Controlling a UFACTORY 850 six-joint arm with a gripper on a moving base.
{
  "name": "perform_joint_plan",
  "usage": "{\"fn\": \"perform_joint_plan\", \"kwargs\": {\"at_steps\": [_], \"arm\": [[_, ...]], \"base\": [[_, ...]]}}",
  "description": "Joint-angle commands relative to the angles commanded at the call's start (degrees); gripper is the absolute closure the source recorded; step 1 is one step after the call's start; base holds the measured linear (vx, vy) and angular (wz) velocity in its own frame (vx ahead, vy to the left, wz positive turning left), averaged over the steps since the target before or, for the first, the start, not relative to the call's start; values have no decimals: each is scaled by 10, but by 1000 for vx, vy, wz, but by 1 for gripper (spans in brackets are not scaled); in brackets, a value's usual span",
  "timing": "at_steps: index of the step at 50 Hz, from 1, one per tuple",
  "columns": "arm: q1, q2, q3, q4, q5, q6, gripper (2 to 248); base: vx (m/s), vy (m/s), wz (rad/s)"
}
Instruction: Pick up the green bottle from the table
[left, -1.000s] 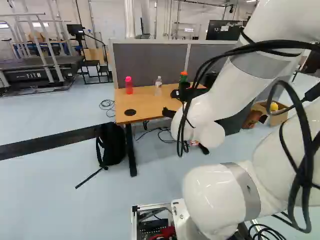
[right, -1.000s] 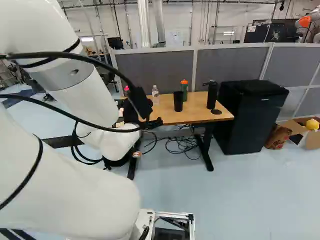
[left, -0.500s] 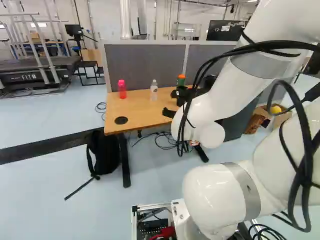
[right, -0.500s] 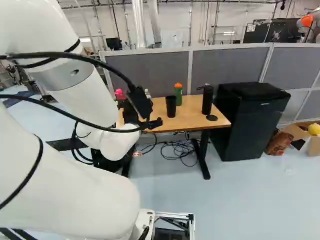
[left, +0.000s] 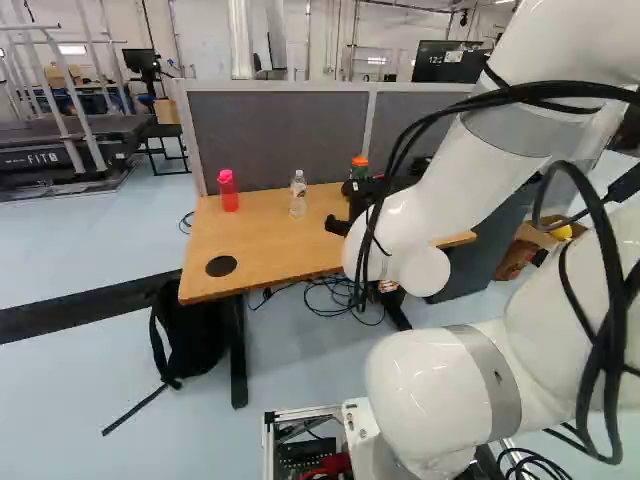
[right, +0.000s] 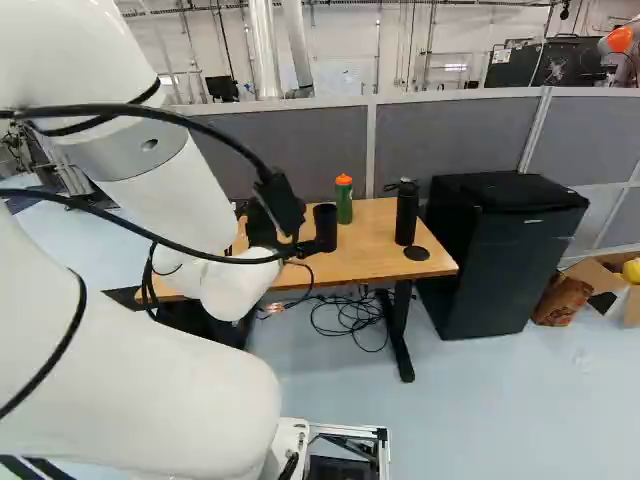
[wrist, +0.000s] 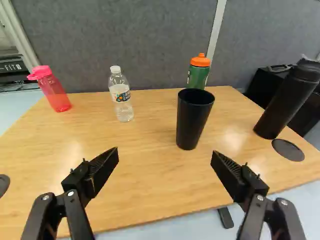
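The gripper (left: 345, 207) is spreading its two fingers wide open, and they're pointing across the wooden table (wrist: 150, 190)! Ahead of them the black cup (wrist: 194, 120) is standing, with the black flask (wrist: 287, 102) well apart to one side and the clear bottle (wrist: 121, 95) to the other, the pink bottle (wrist: 51, 90) beyond that one. And there, behind the cup, the green bottle (wrist: 198, 76) is standing upright near the table's far edge, its long axis running vertical, its orange cap pointing up, the grey partition (wrist: 120, 40) rising behind.
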Motion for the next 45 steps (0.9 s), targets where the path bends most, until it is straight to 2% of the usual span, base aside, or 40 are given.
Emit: {"fn": "perform_joint_plan", "kwargs": {"at_steps": [14, 33, 45], "arm": [[-2, -2, -2, 0, 0, 0, 3], [-5, -3, -6, 0, 0, 0, 3], [-18, -7, -25, 0, 0, 0, 3]], "base": [[125, -69, 6], [-1, 0, -1], [0, 0, 0]]}}
